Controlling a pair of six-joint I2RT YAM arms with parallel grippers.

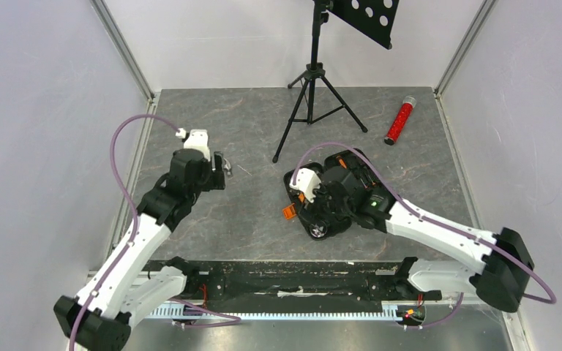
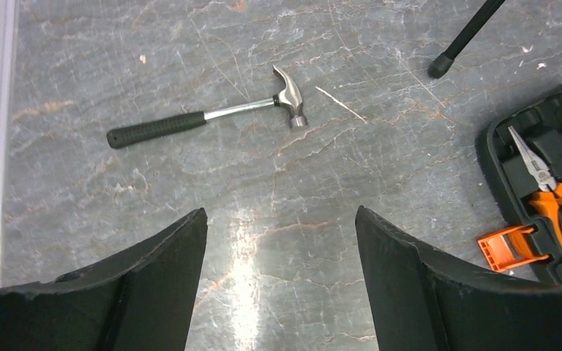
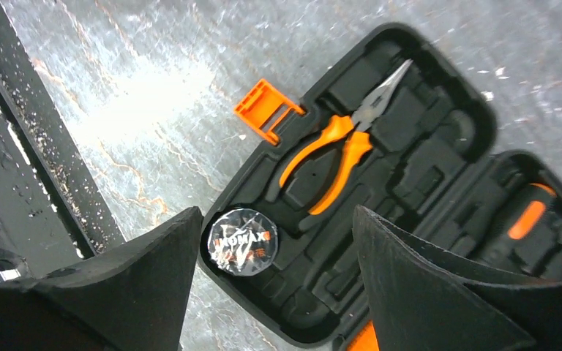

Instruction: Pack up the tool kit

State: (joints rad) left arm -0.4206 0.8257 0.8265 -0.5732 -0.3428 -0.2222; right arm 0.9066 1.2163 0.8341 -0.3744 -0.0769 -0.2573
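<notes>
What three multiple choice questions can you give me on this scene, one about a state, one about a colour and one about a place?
1. The tool case is: A open; B latched shut; C upside down.
2. The handles of the pliers are: A red; B blue; C orange.
3. The hammer lies: A in the tool case; B flat on the table, apart from the tool case; C on top of the pliers.

Answers: 1 A, its moulded tray is exposed. 2 C, the grips are orange in both wrist views. 3 B, bare table surrounds it.
</notes>
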